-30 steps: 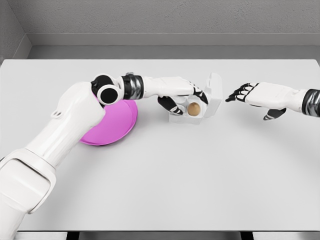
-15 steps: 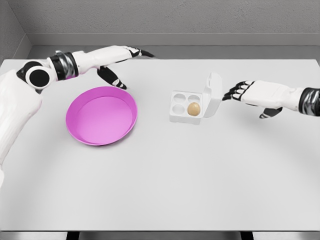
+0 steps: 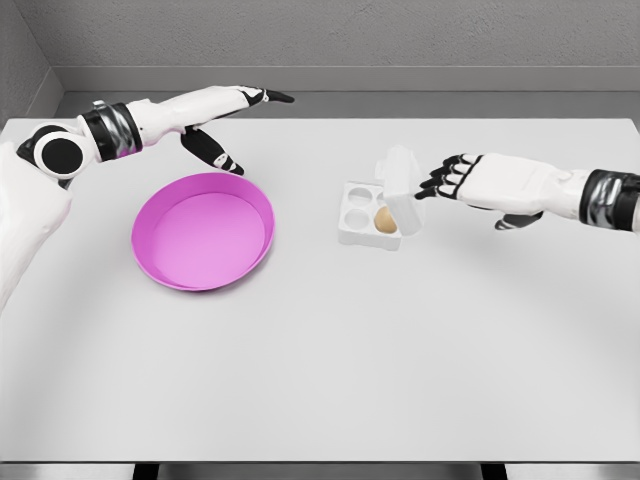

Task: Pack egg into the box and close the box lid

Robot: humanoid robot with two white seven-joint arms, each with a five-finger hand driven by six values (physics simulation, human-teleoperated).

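Right hand (image 3: 470,182), fingers spread and holding nothing, presses fingertips against the hinged lid (image 3: 400,185) of the white moulded egg box (image 3: 368,212), tipping it shut. The brown egg (image 3: 384,220) sits in a cell just beyond. Left hand (image 3: 225,115) hovers well apart, fingers extended and empty.

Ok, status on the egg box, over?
Right hand open, fingertips at lid, tipping it shut. Egg seated in box. Left hand open, beyond the bowl.

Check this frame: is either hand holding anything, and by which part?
Nothing is held. The right hand has open fingers at the box lid, pushing rather than gripping. The left hand is open above the table.
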